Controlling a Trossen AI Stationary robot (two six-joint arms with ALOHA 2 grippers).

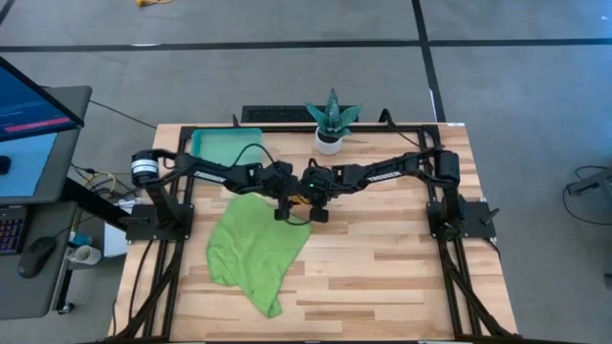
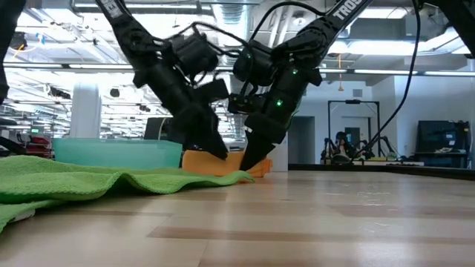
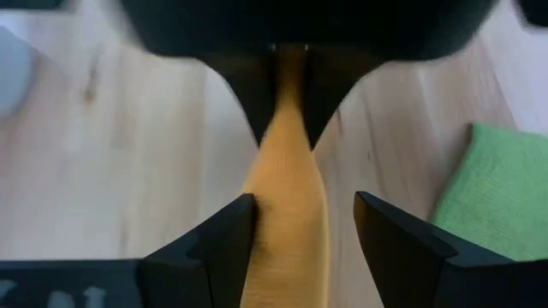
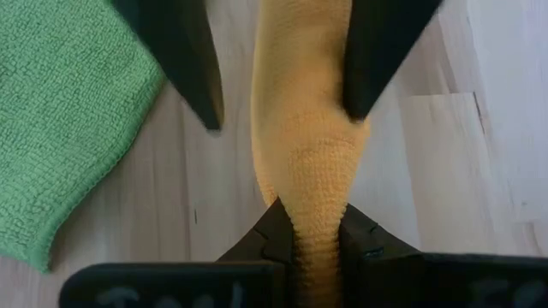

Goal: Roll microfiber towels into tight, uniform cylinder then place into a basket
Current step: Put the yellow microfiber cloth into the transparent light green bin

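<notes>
Wooden tabletop (image 1: 382, 277) carries the rolled orange towel (image 4: 306, 171), lying near the middle just beside the green towel (image 1: 253, 250). My right gripper (image 4: 312, 235) is clenched on one end of the orange towel, while my left gripper (image 3: 300, 235) straddles its other end with fingers (image 3: 390, 239) spread, released. Beyond the orange towel stand the teal basket (image 1: 222, 145) and a potted plant (image 1: 331, 122).

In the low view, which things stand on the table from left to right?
Green towel → teal basket → left gripper → orange towel → right gripper, shut on the orange towel.
</notes>
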